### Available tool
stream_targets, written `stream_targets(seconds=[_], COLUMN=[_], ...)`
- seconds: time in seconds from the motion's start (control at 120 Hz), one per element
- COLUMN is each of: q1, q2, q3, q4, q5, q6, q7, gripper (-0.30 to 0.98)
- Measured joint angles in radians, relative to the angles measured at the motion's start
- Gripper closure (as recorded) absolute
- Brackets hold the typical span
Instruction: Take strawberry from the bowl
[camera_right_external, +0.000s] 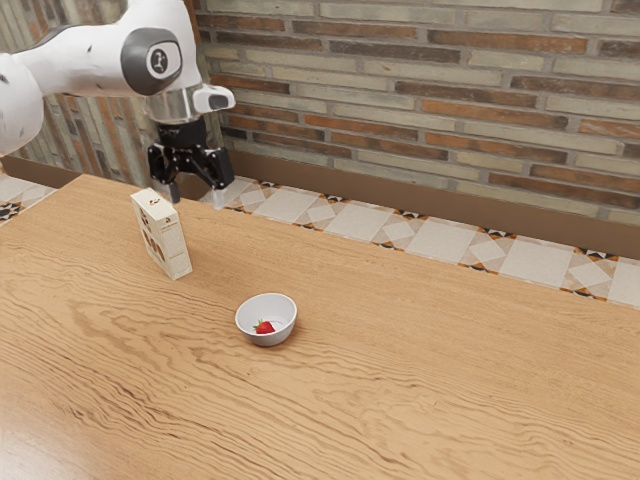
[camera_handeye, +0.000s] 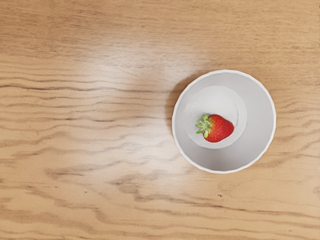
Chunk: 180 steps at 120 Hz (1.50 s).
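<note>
Fingers (camera_right_external: 196, 197) spread open, tips well apart from one another, hang pointing down above the level of the counter (camera_right_external: 420, 400). Going from the exterior view's left to its right, the white arm (camera_right_external: 95, 62) comes first, reaching in from the upper left and bending down to the fingers at its end. Next is a pale carton (camera_right_external: 163, 236) with dark printing, standing upright on the wood-grained counter; in the exterior view it sits just below the fingers and a little to their left, apart from them. Farther to the exterior view's right, and lower than both fingers and carton, the round white bowl (camera_right_external: 267, 319) stands upright on the counter, well apart from the fingers. Inside it lies the red strawberry (camera_handeye: 220, 128), below the fingers' height and clear of their grip. It rests on its side on the bowl's flat bottom, a bit off the middle, its green leaves toward the exterior view's left. Behind the fingers, past the counter's far edge, a patterned tile floor (camera_right_external: 355, 223) runs rightward beneath a wall (camera_right_external: 430, 80) of brown, orange and grey bricks.
</note>
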Motion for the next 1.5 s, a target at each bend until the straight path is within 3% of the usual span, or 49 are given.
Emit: stream_targets(seconds=[0.333,0.492,0.583,0.792,0.942,1.2,1.5], q1=[-0.003,-0.003,-0.003,-0.002,0.005,0.010,0.009], q2=[0.015,-0.002,-0.003,0.007,0.010,0.081,0.109], q3=[-0.058,-0.187,-0.217,-0.318,-0.288,-0.262,-0.197], q4=[-0.033,-0.040,-0.088,-0.138,-0.175,-0.203,-0.229], q5=[-0.005,0.053,0.084,0.133,0.127,0.107,0.066], q6=[-0.008,-0.041,-0.026,0.077,0.147,0.249,0.282], q7=[0.088,0.311,0.470,0.791,0.977,1.224,1.400], gripper=[0.00,0.01,0.02,0.20,0.31,0.36,0.41])
